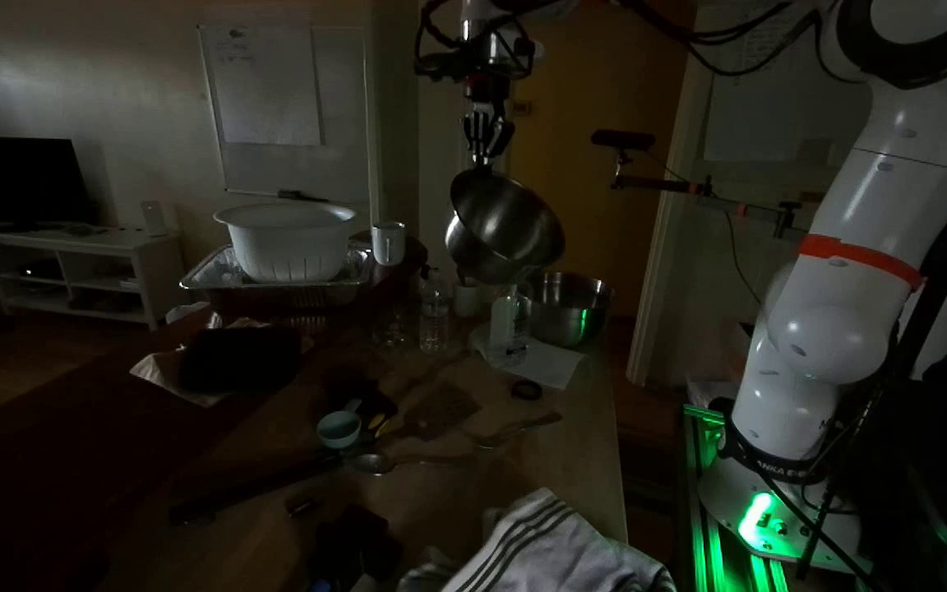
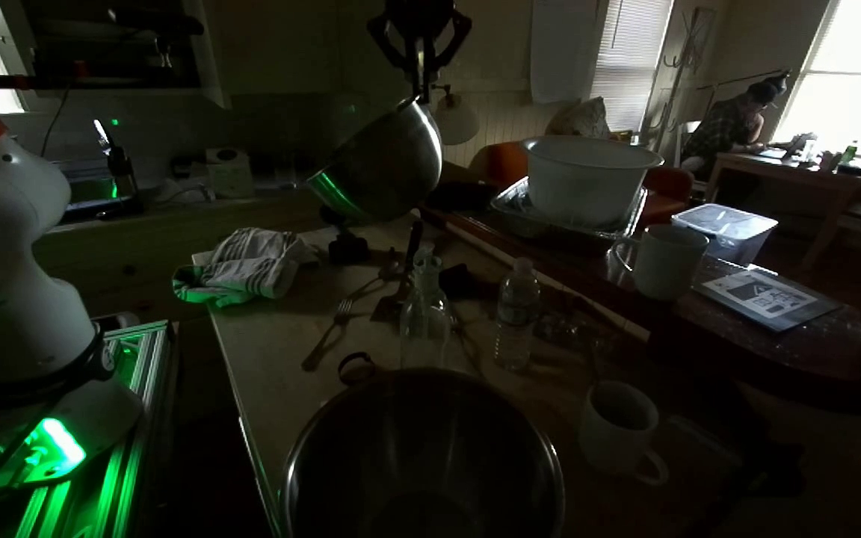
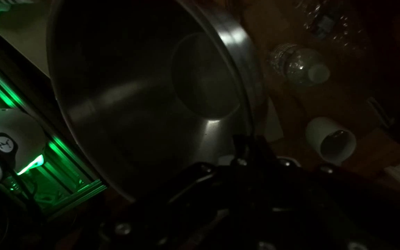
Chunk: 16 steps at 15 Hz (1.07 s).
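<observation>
Now the gripper pinches a metal bowl by its rim, holding it tilted above the bench; a second bowl stands there, near a clear bottle.

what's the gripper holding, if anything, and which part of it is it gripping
The gripper holds a metal bowl by its rim, pinched at the uppermost edge, with the bowl hanging tilted.

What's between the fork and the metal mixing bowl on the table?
A black ring lies between the fork and the mixing bowl in both exterior views; a white sheet also shows there in an exterior view.
</observation>
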{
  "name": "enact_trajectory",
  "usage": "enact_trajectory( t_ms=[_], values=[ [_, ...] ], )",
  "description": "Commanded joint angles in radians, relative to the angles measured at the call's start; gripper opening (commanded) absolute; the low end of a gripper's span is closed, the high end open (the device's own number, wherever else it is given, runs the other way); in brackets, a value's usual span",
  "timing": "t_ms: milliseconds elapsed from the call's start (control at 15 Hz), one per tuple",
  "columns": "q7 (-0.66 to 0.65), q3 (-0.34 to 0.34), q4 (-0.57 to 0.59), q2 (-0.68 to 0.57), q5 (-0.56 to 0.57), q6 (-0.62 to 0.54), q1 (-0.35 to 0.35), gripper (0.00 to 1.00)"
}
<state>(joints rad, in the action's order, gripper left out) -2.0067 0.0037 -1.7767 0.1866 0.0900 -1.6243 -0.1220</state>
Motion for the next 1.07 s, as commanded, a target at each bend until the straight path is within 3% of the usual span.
enact_trajectory(
  t_ms=[0,267,333,467,1000],
  values=[
    [0.004,-0.010,-0.005,-0.003,0.005,0.003,0.010,0.09],
    [0.011,-0.013,-0.007,0.001,0.007,0.002,0.008,0.09],
    [0.010,-0.013,-0.017,0.007,0.006,-0.011,0.008,0.02],
    [0.009,-0.001,-0.019,-0.010,0.008,-0.023,0.020,0.02],
    [0.112,0.078,-0.054,-0.086,0.006,-0.018,0.129,0.02]
  ],
)
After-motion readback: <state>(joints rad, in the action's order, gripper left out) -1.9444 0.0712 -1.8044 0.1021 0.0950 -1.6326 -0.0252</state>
